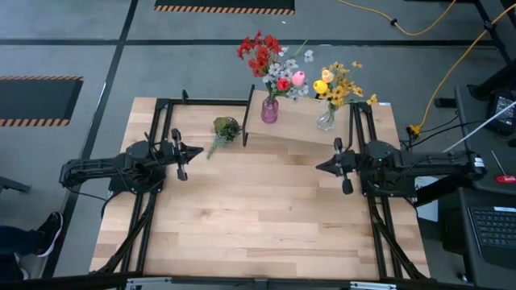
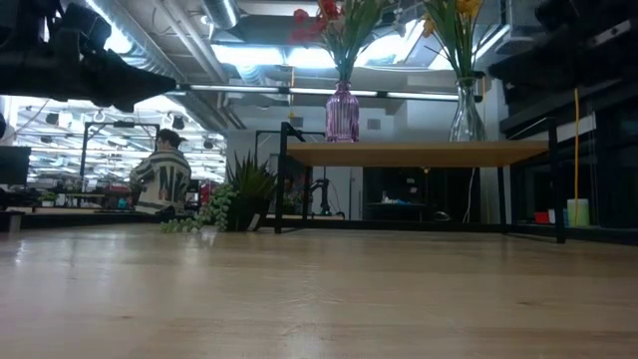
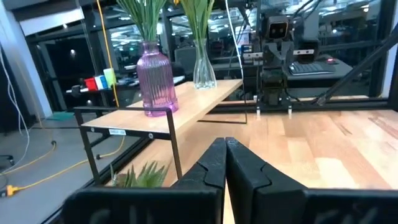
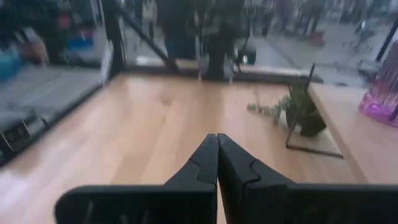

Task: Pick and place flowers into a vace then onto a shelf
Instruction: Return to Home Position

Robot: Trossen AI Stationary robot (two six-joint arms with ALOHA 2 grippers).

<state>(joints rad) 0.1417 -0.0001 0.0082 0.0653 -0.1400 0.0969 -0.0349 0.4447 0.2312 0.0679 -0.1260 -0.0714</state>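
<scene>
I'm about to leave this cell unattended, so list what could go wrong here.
The violet vase and transparent vase hold tall flowers on the thin-legged shelf; probably top-heavy, a bump might tip them. The leafy bunch lies by the shelf leg near the shut left claw; a swing could snag it. The right claw is shut opposite.

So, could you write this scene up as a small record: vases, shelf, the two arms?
Shelf: light-wood board on black legs, far side of the table
Violet vase: on the shelf, holds red, white and pink flowers
Clear vase: on the shelf beside it, holds yellow flowers
Leafy bunch: on the table beside the shelf
Left gripper: shut, empty, above the table
Right gripper: shut, empty, above the table
</scene>
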